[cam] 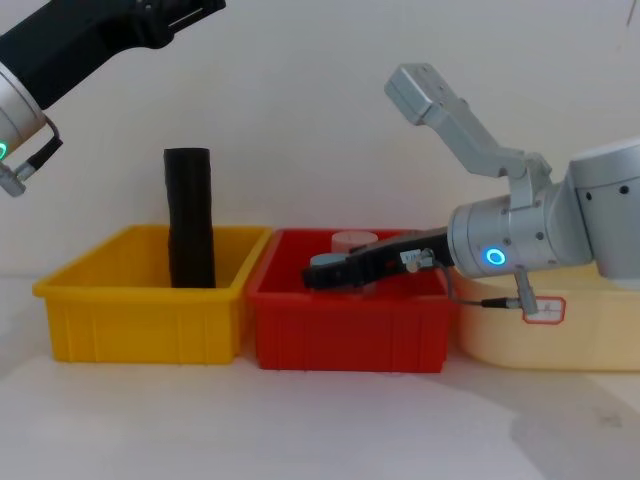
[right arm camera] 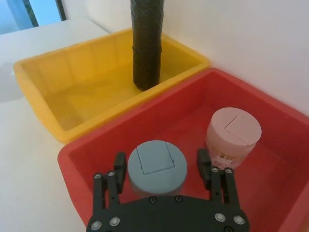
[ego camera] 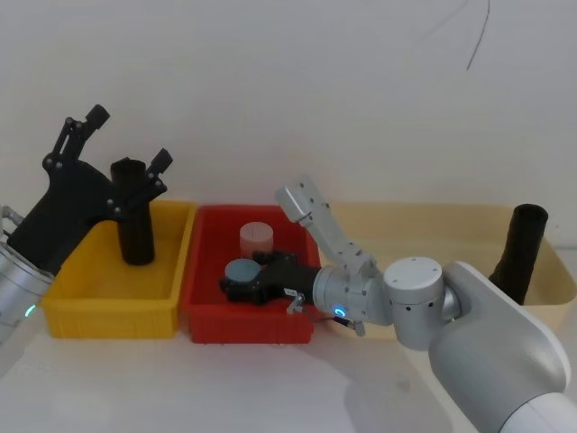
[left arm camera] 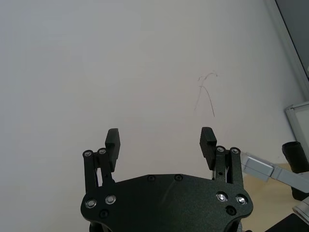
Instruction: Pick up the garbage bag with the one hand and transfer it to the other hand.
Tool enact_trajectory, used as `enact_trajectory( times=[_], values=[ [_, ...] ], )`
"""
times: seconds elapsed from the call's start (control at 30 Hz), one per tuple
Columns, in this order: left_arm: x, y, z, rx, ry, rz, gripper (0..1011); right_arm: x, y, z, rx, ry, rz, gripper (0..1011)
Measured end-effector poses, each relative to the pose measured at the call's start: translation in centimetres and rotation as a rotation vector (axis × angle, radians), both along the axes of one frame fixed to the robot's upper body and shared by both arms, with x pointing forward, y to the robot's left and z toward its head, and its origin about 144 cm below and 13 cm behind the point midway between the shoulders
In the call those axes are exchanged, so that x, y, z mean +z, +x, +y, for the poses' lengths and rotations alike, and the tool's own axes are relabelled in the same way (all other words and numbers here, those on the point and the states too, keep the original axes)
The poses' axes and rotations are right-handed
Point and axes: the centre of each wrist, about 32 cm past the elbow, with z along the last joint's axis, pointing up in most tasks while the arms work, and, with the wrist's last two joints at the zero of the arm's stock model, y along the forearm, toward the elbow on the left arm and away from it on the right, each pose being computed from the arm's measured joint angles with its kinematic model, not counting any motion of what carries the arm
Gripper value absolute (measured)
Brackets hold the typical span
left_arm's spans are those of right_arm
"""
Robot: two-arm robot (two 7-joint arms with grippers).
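The garbage bag (ego camera: 135,221) is a matte black roll standing upright in the yellow bin (ego camera: 108,307); it also shows as the garbage bag (cam: 189,218) and garbage bag (right arm camera: 147,43). My left gripper (ego camera: 130,137), green-lit, hangs above and in front of it, open and empty; it faces the white wall as the left gripper (left arm camera: 160,140). My right gripper (right arm camera: 161,164), blue-lit, is down in the red bin (ego camera: 203,311). It is open, with a finger either side of a blue-lidded jar (right arm camera: 157,164). The same right gripper (cam: 325,272) reaches in from the right.
A pink-lidded jar (ego camera: 257,236) stands behind the blue-lidded one in the red bin. A second black roll (ego camera: 523,248) leans in the beige bin (ego camera: 433,225) at the right. The white wall is close behind the bins; white table lies in front.
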Motion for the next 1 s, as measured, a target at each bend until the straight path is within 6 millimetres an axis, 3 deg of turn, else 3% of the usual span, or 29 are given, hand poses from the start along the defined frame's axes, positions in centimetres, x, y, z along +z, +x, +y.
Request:
enact_trajectory(
  times=[0.3,0.6,1.0],
  values=[
    [0.0,0.0,0.0,0.0,0.0,0.0,1000,0.2,-0.1,-0.1,-0.002,0.007,-0.002,667],
    [0.0,0.0,0.0,0.0,0.0,0.0,1000,1.4,-0.4,-0.4,0.011,0.059,-0.034,663],
    [0.0,0.0,0.0,0.0,0.0,0.0,1000,5.2,-1.5,-1.6,0.029,0.154,-0.157,663]
  ],
)
